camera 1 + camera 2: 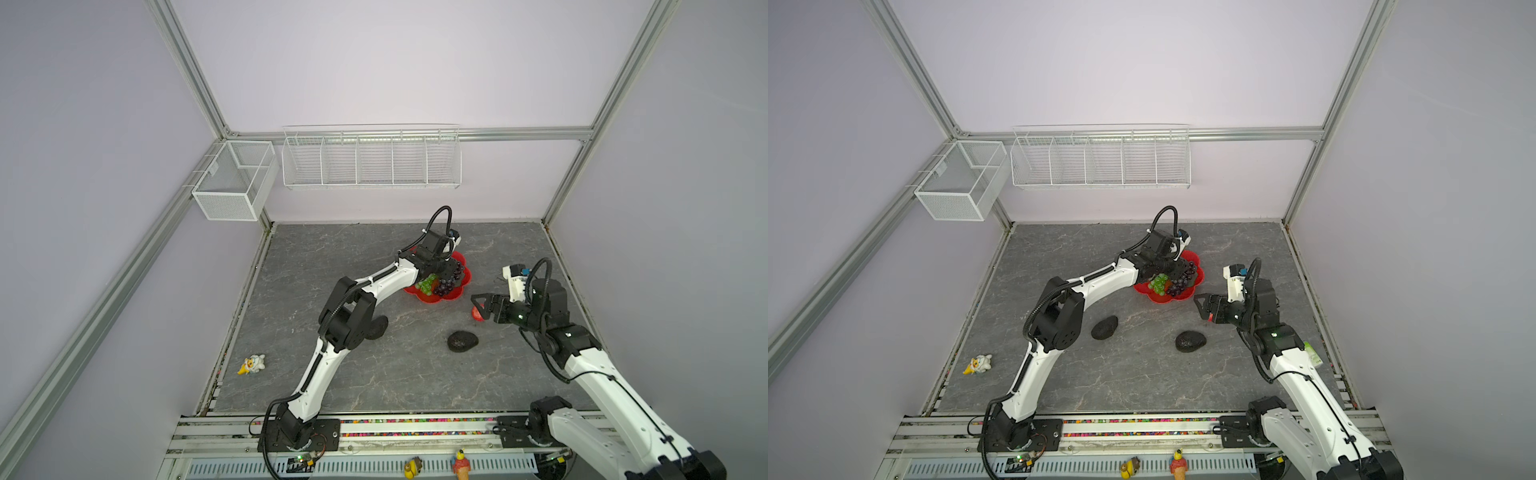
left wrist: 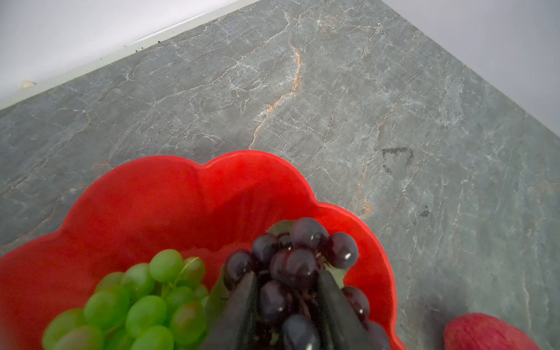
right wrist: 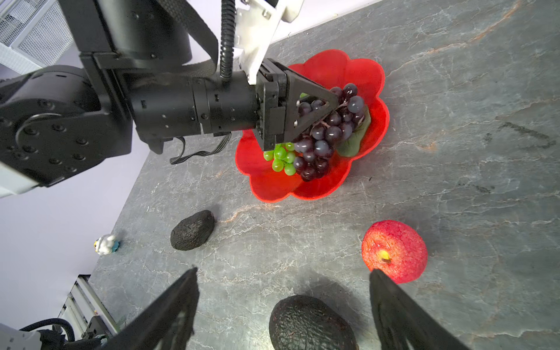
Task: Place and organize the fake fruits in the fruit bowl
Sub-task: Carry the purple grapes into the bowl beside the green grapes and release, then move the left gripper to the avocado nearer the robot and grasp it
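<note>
Left gripper [image 2: 286,275]: pinching purple grapes [image 3: 321,145] inside red bowl [image 2: 151,197]
Right gripper [image 3: 283,270]: hovering wide open near apple [image 3: 394,251]

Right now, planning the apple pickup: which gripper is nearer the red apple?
Right. The right gripper hangs just beside the red apple, fingers wide open. The left gripper is over the fruit bowl, fingers around the dark purple grape bunch, farther from the apple.

The left gripper [image 1: 1183,269] hangs over the scalloped red fruit bowl [image 1: 1160,299], which holds a green grape bunch [image 1: 1158,283] beside a dark purple grape bunch [image 1: 1180,282]. Nearer lie the left avocado [image 1: 1104,327] and the right avocado [image 1: 1190,341], well apart. The right gripper [image 1: 1200,306], jaws spread, hovers just right of the bowl.
</note>
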{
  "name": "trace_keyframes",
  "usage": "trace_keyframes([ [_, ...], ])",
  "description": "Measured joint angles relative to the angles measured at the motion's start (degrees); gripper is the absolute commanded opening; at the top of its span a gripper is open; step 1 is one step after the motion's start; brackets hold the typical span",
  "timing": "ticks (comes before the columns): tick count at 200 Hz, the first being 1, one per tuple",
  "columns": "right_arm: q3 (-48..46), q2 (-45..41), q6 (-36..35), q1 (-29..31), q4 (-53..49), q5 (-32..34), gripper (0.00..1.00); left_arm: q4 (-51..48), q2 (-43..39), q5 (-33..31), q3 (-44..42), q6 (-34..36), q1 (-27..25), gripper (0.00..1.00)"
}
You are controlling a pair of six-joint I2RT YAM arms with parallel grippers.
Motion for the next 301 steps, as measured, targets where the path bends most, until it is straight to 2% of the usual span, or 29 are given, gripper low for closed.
trace_keyframes([
  [63, 0.0, -0.07, 0.0, -0.24, -0.26, -0.17, 0.89, 0.7, 0.02, -0.7, -0.24, 0.68, 0.04, 0.53],
  [104, -0.02, -0.13, 0.0, -0.24, -0.85, -0.17, 0.89, 3.43, -3.34, 1.62, -4.9, -0.11, 0.87, 0.54],
  [135, -0.07, -0.52, -0.04, -0.24, -1.03, -0.76, 0.89, 5.07, -9.68, 2.67, -11.28, -0.46, 1.88, 0.55],
  [169, -0.74, -0.57, -1.64, 0.26, -0.92, -4.7, 0.89, 5.53, -24.15, -0.26, -25.55, -0.68, 2.19, 0.6],
  [198, -1.81, -0.59, -2.62, 4.0, 0.48, -7.06, 0.89, 2.45, -38.32, -6.32, -39.74, -2.05, 2.03, 0.63],
  [231, -2.36, 1.09, -2.78, 9.94, 4.31, -8.15, 0.88, -5.46, -48.46, -11.61, -52.09, -5.16, 2.05, 0.68],
  [272, -2.34, 6.69, -2.73, 18.58, 8.94, -8.24, 0.89, -15.23, -52.46, -15.1, -57.68, -8.74, 2.05, 0.72],
  [301, -2.43, 7.96, -1.9, 20.87, 12.26, -8.2, 0.89, -18.45, -51.93, -16.87, -57.68, -9.81, 2.05, 0.75],
])
